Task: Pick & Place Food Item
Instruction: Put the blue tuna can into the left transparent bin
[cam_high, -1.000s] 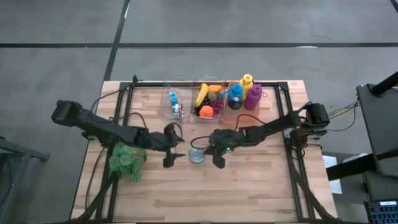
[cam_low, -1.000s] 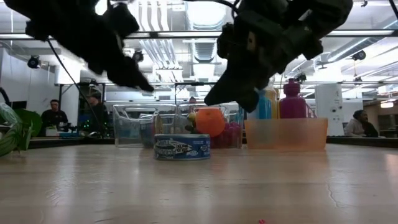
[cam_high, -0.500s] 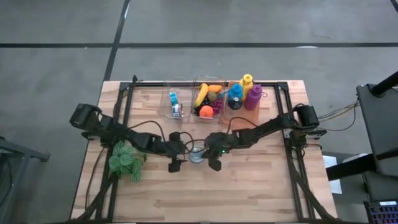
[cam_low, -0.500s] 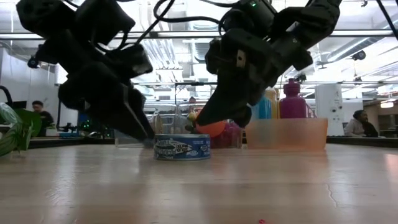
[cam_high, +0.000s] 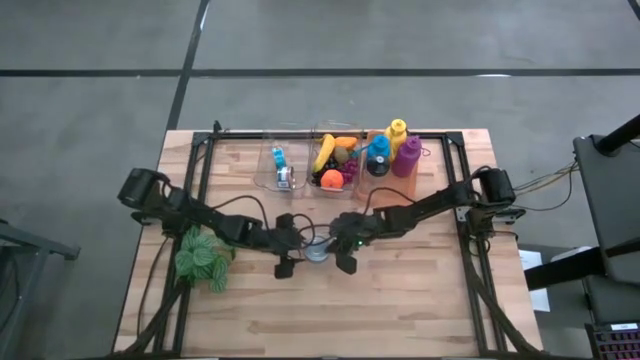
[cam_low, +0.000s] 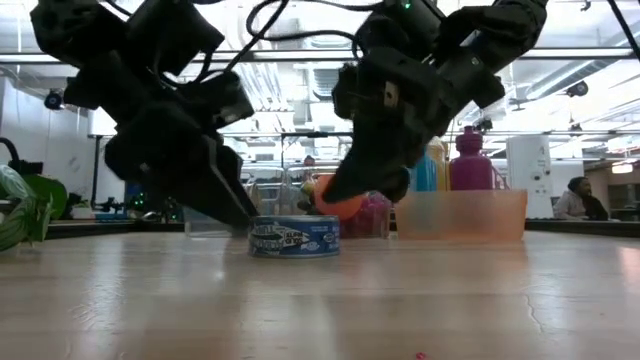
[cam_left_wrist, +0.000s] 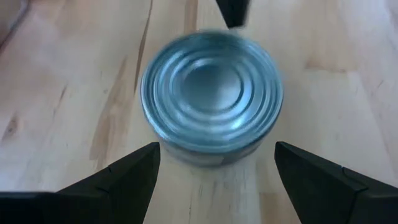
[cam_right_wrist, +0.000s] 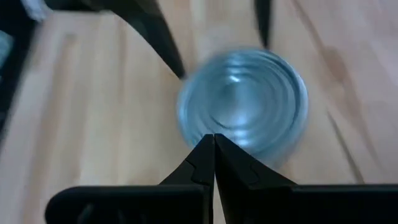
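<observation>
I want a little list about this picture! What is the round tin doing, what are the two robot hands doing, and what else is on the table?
tin: a can lying flat on the wooden table, lid up
left gripper: open, low over the table, a finger on each side of the can, not gripping
right gripper: shut, holding nothing, tip just beside the can
bins: three bins at the far edge, with fruit and bottles
plant: green leaves near the left arm

wooden table (cam_high: 400, 300), tin can (cam_high: 317, 250), plant (cam_high: 203, 258), bins (cam_high: 335, 165)
</observation>
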